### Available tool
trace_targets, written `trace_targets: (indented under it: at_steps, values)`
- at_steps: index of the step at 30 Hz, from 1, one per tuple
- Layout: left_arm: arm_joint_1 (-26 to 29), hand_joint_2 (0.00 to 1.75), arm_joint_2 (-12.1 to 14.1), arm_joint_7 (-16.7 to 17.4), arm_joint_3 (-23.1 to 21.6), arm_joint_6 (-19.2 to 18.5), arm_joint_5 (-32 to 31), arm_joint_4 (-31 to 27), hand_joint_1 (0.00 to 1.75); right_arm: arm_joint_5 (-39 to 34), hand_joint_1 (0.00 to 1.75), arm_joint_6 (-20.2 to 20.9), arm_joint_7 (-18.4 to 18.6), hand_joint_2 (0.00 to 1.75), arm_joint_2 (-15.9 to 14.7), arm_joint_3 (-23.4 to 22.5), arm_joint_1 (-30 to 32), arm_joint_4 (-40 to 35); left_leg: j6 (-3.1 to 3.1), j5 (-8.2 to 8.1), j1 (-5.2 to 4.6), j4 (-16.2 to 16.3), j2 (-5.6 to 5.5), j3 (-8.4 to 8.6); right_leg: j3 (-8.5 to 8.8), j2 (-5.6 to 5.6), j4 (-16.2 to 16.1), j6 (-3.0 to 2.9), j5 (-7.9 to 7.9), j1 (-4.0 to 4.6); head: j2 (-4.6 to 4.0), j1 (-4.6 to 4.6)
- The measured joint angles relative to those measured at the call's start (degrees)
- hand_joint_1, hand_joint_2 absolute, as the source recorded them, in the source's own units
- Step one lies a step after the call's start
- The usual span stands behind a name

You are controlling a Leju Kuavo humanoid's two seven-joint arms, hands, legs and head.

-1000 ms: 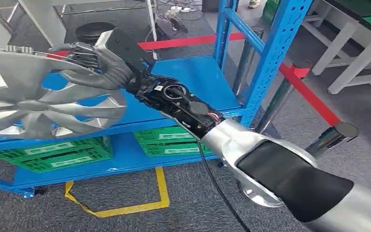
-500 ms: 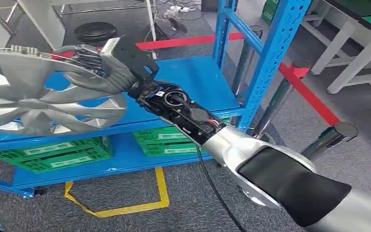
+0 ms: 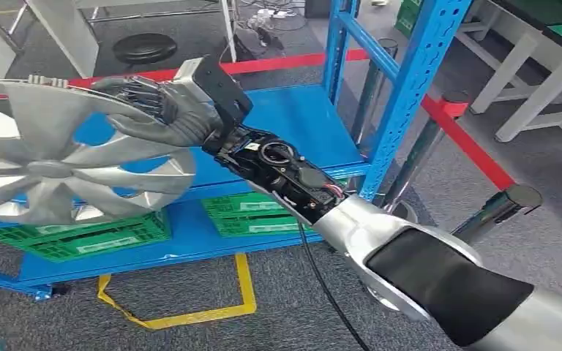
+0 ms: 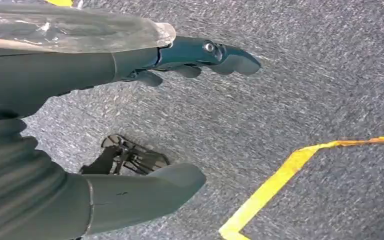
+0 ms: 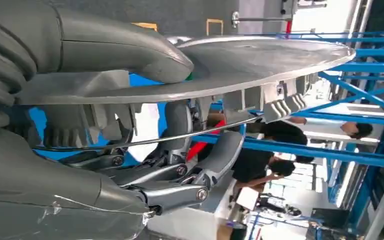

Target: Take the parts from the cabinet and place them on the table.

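One silver arm [image 3: 410, 256] fills the lower right of the head view, reaching up-left to the right hand [image 3: 168, 110], which grips the rim of a silver wheel cover [image 3: 66, 172]; its left part is cut off by the frame edge. Behind it, at centre, stands the blue rack [image 3: 293, 117], with green crates [image 3: 80, 234] partly hidden on the lower shelf. In the left wrist view the left hand [image 4: 130, 115] hangs over grey carpet [image 4: 305, 100], fingers apart, holding nothing.
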Motion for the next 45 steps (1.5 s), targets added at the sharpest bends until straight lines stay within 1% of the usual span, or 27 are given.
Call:
trace_targets:
  at_steps: [3, 7, 14, 17, 24, 41, 42, 43, 44, 45]
  values:
    - [0.0, 1.75, 0.0, -0.2, 0.0, 0.1, 0.0, 0.0, 0.00, -0.9, 1.75, 0.1, 0.0, 1.75, -0.3, -0.1, 0.2, -0.3, 0.00, 0.00, 0.00, 0.0, 0.00, 0.00, 0.00, -0.01, 0.0, 0.00, 0.00, 0.00, 0.00, -0.02]
    - [0.1, 1.75, 0.0, -0.3, 0.0, 0.3, -0.3, 0.0, 0.00, -0.5, 1.75, 0.5, -0.8, 1.75, -0.3, -0.1, 1.1, -0.9, 0.00, 0.00, 0.00, 0.0, 0.00, 0.00, 0.01, -0.01, 0.0, 0.00, 0.00, 0.00, 0.00, 0.00]
    - [0.1, 1.75, 0.3, -0.3, 0.0, -0.2, -0.5, 0.0, 0.00, -1.5, 1.75, 4.8, -0.9, 1.75, -0.3, 0.3, 1.9, -1.4, 0.00, 0.00, 0.00, 0.0, 0.00, -0.01, 0.01, -0.01, 0.0, 0.00, 0.00, 0.00, 0.00, -0.02]
    - [0.1, 1.75, 0.3, -0.3, 0.0, -0.4, -0.7, 0.0, 0.00, -1.3, 1.75, 5.9, -1.0, 1.75, -0.3, 0.9, 2.2, -1.4, 0.00, 0.00, 0.00, 0.0, -0.01, -0.01, 0.02, -0.02, 0.0, 0.00, 0.00, 0.00, 0.00, -0.02]
    - [0.0, 1.75, 0.2, -0.3, 0.0, -0.8, -1.0, 0.0, 0.00, -0.2, 1.75, 5.0, -2.9, 1.75, 0.2, 2.0, 2.8, -1.2, 0.00, 0.00, 0.00, 0.0, -0.02, -0.01, 0.03, -0.03, 0.0, 0.00, 0.00, 0.00, 0.00, -0.02]
    - [-0.1, 1.75, 0.2, 0.1, 0.0, -1.0, -1.3, 0.0, 0.00, 0.6, 1.75, 4.3, -3.0, 1.75, 0.2, 3.0, 2.7, -1.1, 0.00, 0.00, 0.00, 0.0, -0.02, -0.01, 0.03, -0.03, 0.0, 0.00, 0.00, 0.00, 0.00, -0.02]
    - [-0.1, 1.75, 0.2, 0.1, 0.0, -1.0, -1.3, 0.0, 0.00, 0.6, 1.75, 4.1, -3.0, 1.75, 0.2, 3.0, 2.7, -1.1, 0.13, -0.16, -0.07, 0.1, -0.02, -0.14, 0.18, -0.09, -0.2, 0.13, 0.14, -0.22, 0.00, -0.02]
    - [-0.1, 1.75, 0.4, 0.1, 0.0, -1.0, -1.3, 0.0, 0.00, 0.6, 1.75, 4.0, -3.0, 1.75, 0.3, 3.0, 2.7, -1.1, 0.79, -0.11, -0.23, 0.1, -0.14, -0.09, 0.24, -0.23, -0.6, 0.56, 0.37, -0.37, 0.00, -0.07]
    - [-0.1, 1.75, 0.5, 0.1, 0.0, -1.0, -1.2, 0.0, 0.00, 0.6, 1.75, 3.9, -3.0, 1.75, 0.6, 3.0, 2.6, -1.2, 1.19, 0.38, -0.16, -1.2, -0.09, 0.52, 0.72, -0.20, -1.2, 0.90, 0.61, -0.12, 0.00, -0.20]
    - [0.0, 1.75, 0.5, 0.1, 0.0, -1.0, -1.2, 0.0, 0.00, 0.7, 1.75, 3.8, -2.9, 1.75, 0.6, 2.9, 2.7, -1.3, 1.07, 1.17, 0.81, -2.9, 0.11, 1.78, 0.25, 0.14, -0.9, 0.89, 0.15, -0.15, 0.00, 0.05]
